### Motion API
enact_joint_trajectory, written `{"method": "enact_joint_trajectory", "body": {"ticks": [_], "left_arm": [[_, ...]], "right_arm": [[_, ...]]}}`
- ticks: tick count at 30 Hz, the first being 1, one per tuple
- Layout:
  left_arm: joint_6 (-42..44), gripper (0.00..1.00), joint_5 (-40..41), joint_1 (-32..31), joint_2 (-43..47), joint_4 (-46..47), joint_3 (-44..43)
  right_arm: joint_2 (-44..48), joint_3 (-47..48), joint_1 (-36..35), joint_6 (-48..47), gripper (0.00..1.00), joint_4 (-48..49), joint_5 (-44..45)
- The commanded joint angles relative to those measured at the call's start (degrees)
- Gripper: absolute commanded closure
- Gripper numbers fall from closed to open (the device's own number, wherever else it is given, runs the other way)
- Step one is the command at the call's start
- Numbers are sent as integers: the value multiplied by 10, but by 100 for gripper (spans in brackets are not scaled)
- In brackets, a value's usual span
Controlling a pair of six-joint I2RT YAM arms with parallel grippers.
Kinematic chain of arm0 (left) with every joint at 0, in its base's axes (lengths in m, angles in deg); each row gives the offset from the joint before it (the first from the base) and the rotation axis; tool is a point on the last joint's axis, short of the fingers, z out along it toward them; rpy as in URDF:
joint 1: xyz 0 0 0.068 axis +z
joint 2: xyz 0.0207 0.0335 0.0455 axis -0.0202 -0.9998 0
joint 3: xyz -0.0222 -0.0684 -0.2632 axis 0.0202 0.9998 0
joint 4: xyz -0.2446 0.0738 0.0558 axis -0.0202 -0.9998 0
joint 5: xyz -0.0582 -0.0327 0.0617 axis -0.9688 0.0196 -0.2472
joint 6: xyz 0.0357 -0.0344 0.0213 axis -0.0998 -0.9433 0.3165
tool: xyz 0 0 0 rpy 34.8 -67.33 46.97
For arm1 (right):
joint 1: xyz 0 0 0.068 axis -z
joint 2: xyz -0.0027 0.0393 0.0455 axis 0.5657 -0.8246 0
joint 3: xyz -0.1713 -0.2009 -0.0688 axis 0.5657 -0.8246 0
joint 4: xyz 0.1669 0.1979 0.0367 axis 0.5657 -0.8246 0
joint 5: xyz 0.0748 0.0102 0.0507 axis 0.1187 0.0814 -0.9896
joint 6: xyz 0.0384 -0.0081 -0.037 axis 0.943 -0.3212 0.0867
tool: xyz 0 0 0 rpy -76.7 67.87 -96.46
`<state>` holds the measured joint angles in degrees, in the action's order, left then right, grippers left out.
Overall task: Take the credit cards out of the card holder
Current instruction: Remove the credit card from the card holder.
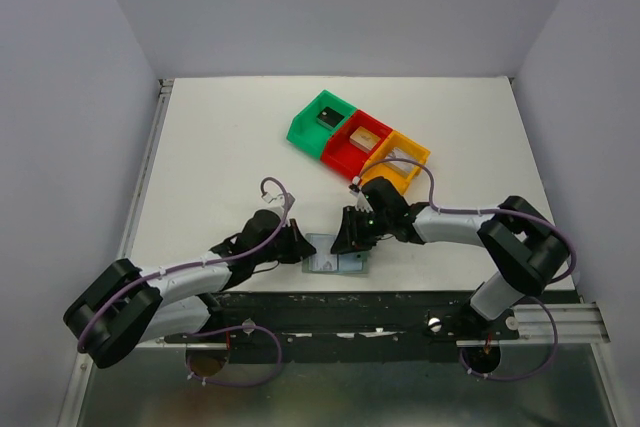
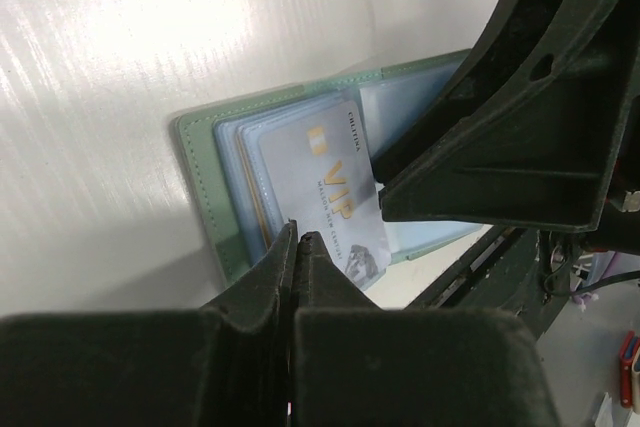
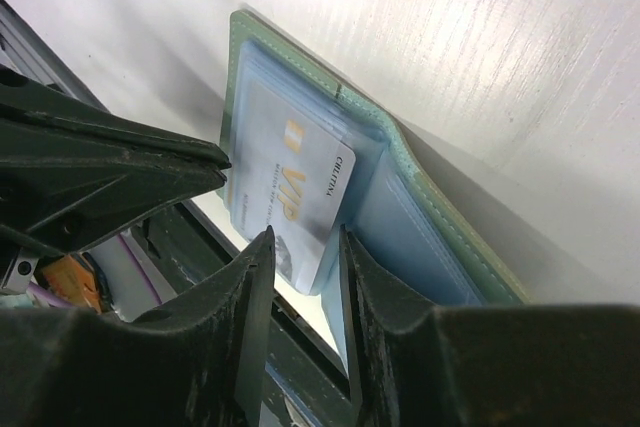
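Note:
The card holder point(image 1: 338, 265) lies open near the table's front edge, green-blue outside with pale blue slots point(image 2: 200, 167) point(image 3: 440, 217). A silver-grey credit card point(image 2: 335, 182) point(image 3: 285, 182) marked VIP sticks partway out of a slot. My left gripper point(image 1: 300, 249) point(image 2: 300, 237) is shut, most likely with something thin between its fingers, its tips down at the holder's near edge beside that card. My right gripper point(image 1: 347, 243) point(image 3: 305, 242) is open, and the card's lower corner lies in the gap between its fingertips. A black card point(image 1: 328, 117) lies in the green bin and a tan one point(image 1: 363, 136) in the red bin.
Three joined bins stand behind the grippers: green point(image 1: 305, 127), red point(image 1: 340, 157), orange point(image 1: 412, 169). The table's front edge and a black rail point(image 1: 330, 302) run just below the holder. Both arms meet closely over the holder.

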<state>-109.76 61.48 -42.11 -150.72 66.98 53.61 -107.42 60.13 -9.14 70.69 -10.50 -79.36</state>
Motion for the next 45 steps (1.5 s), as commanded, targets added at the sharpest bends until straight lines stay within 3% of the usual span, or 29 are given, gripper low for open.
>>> {"method": "enact_joint_trajectory", "body": {"ticks": [1,32,45], "left_arm": [[1,100,20,-4,12,-10,11],[-2,100,38,-19,-15,-27,13],[1,100,37,-21,-29,-25,9]], "right_arm": [[-12,-13,-3,9,60,25,13],[-1,-56,0,71,65,149,-23],[-1,-74,2,109,62,227,-56]]}}
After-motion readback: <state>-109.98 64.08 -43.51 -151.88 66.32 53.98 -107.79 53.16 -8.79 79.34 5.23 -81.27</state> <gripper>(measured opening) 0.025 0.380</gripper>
